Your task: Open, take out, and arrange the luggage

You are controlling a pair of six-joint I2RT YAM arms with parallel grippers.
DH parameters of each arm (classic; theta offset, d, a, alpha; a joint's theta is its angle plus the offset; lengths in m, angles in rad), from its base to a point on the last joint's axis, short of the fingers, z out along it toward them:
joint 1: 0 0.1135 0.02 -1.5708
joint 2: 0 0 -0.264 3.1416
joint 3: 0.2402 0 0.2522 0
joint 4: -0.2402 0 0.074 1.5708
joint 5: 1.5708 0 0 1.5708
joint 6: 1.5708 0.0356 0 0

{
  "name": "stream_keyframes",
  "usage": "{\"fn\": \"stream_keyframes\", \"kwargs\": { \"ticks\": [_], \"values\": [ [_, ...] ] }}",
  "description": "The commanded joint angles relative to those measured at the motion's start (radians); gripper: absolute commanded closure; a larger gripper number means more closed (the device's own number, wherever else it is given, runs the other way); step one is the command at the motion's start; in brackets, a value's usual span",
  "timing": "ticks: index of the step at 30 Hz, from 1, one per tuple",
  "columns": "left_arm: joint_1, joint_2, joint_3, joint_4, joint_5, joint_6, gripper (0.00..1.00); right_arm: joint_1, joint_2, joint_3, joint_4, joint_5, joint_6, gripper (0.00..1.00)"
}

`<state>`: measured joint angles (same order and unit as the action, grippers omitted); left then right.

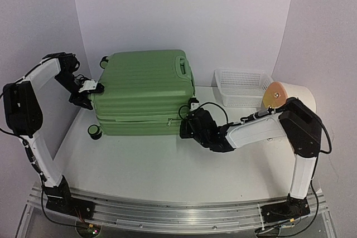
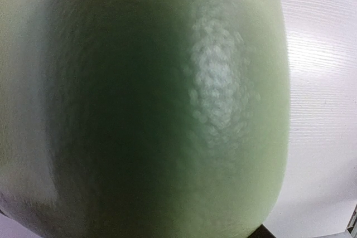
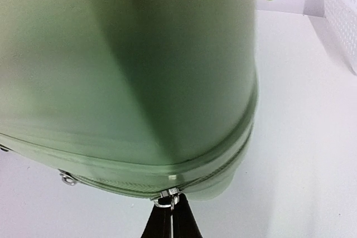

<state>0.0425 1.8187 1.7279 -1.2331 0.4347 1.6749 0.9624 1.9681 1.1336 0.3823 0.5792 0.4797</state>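
On the table (image 1: 167,165), left of centre, your suitcase (image 1: 142,90) is lying flat with both halves shut. Its handle side is facing the basket (image 1: 241,87), and one wheel (image 1: 95,132) is poking out at the near left corner.

Your right gripper (image 1: 186,127) is sitting low at the near right corner, right on the zip seam. The wrist view is showing its dark fingers (image 3: 159,228) pinched together on the metal zipper pull (image 3: 167,200). So it's clenched and grasping that pull. A second pull (image 3: 68,179) is hanging further left on the same seam.

Your left gripper (image 1: 91,93) is up at the suitcase's left side, by the lid half. Its wrist view is filling with blurred green shell and showing no fingers, so I can't tell whether it's released or clenched, or whether it's touching.

Over on the right, the basket is standing just beside the suitcase at the back. The cylinder (image 1: 293,96) is lying beyond it, orange face turned towards the basket, behind your right arm's elbow.
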Motion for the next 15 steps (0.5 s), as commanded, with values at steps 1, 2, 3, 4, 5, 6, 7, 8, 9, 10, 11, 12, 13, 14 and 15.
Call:
{"fn": "stream_keyframes", "kwargs": {
  "ticks": [1, 2, 3, 4, 5, 6, 7, 8, 9, 10, 11, 12, 13, 14, 15],
  "values": [
    [-0.011, -0.025, 0.024, -0.136, 0.032, 0.098, 1.00, -0.074, -0.078, -0.066, -0.011, -0.049, -0.070, 1.00],
    [-0.012, -0.025, 0.023, -0.136, 0.030, 0.100, 1.00, -0.082, -0.084, -0.072, -0.011, -0.061, -0.094, 1.00],
    [-0.011, -0.027, 0.023, -0.137, 0.027, 0.101, 1.00, -0.092, -0.089, -0.079, -0.011, -0.077, -0.109, 1.00],
    [-0.011, -0.028, 0.022, -0.137, 0.024, 0.102, 1.00, -0.101, -0.096, -0.089, -0.011, -0.092, -0.122, 1.00],
    [-0.011, -0.029, 0.021, -0.137, 0.020, 0.103, 1.00, -0.115, -0.107, -0.101, -0.010, -0.116, -0.131, 1.00],
    [-0.012, -0.031, 0.019, -0.138, 0.015, 0.104, 1.00, -0.132, -0.120, -0.114, -0.009, -0.138, -0.140, 1.00],
    [-0.012, -0.033, 0.018, -0.140, 0.012, 0.105, 1.00, -0.148, -0.133, -0.127, -0.008, -0.156, -0.153, 1.00],
    [-0.012, -0.035, 0.017, -0.141, 0.010, 0.106, 1.00, -0.162, -0.145, -0.137, -0.006, -0.174, -0.173, 1.00],
    [-0.012, -0.036, 0.016, -0.142, 0.009, 0.107, 1.00, -0.175, -0.156, -0.144, -0.005, -0.197, -0.205, 1.00],
    [-0.012, -0.036, 0.016, -0.144, 0.010, 0.109, 1.00, -0.187, -0.164, -0.147, -0.006, -0.219, -0.239, 1.00],
    [-0.012, -0.037, 0.017, -0.145, 0.011, 0.112, 1.00, -0.197, -0.169, -0.148, -0.006, -0.242, -0.278, 1.00],
    [-0.012, -0.037, 0.017, -0.145, 0.012, 0.114, 1.00, -0.202, -0.171, -0.149, -0.006, -0.261, -0.320, 1.00],
    [-0.012, -0.037, 0.017, -0.144, 0.014, 0.115, 1.00, -0.206, -0.175, -0.150, -0.006, -0.272, -0.357, 1.00],
    [-0.011, -0.039, 0.016, -0.144, 0.014, 0.117, 1.00, -0.212, -0.180, -0.156, -0.006, -0.283, -0.381, 1.00],
    [-0.011, -0.041, 0.015, -0.145, 0.013, 0.118, 1.00, -0.220, -0.185, -0.161, -0.005, -0.298, -0.403, 1.00]
  ]
}}
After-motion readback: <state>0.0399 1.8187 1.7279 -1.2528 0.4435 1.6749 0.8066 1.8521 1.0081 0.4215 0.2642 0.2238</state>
